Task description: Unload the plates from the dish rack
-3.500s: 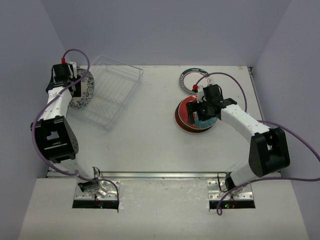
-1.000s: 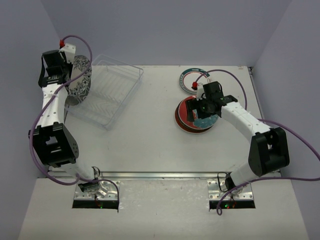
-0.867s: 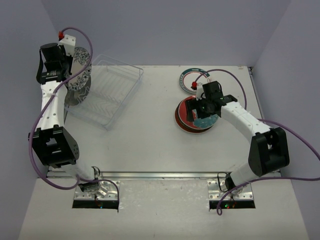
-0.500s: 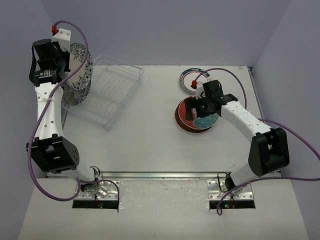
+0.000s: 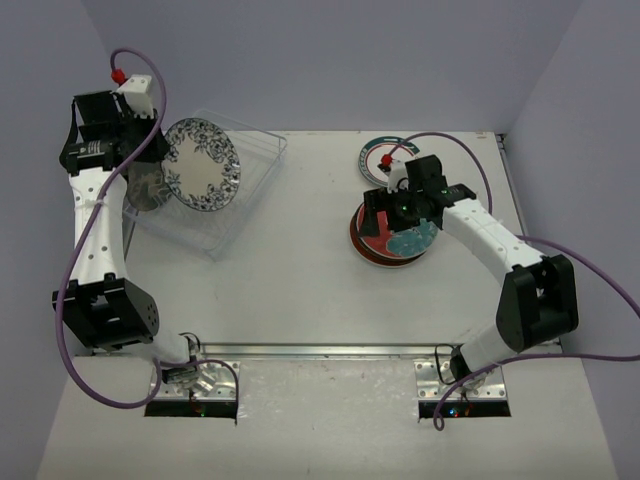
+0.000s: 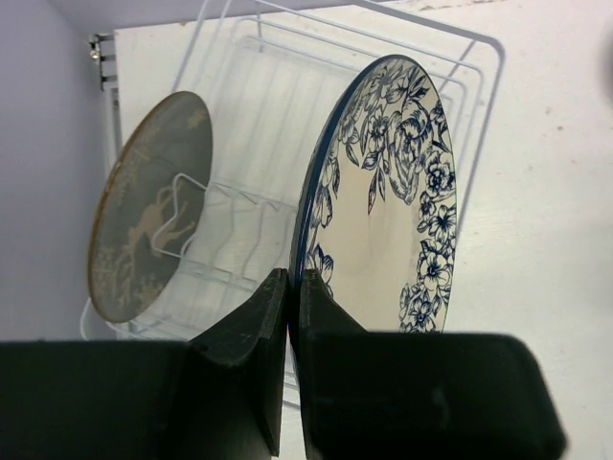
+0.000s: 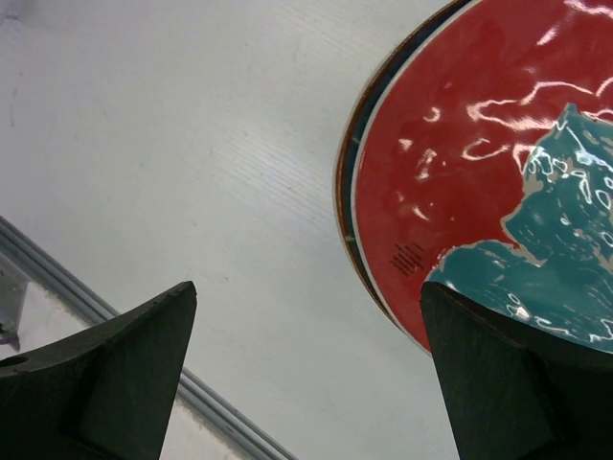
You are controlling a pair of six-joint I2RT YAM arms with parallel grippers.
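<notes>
My left gripper point(image 5: 160, 163) is shut on the rim of a white plate with a dark blue flower border point(image 5: 202, 165), held on edge above the clear dish rack point(image 5: 250, 175). In the left wrist view the fingers point(image 6: 271, 297) pinch this plate point(image 6: 393, 201). A grey-brown plate point(image 6: 148, 230) stands in the rack point(image 6: 259, 86); it also shows in the top view point(image 5: 146, 192). My right gripper point(image 5: 388, 215) is open above a stack with a red and teal wave plate point(image 7: 565, 259) on top. A white plate with a teal-red ring point(image 5: 380, 160) lies behind the stack.
The stack of plates point(image 5: 385, 245) lies right of centre on the white table. Purple walls close in the left, back and right. A metal rail point(image 5: 320, 350) runs along the near table edge, also seen in the right wrist view point(image 7: 57, 278).
</notes>
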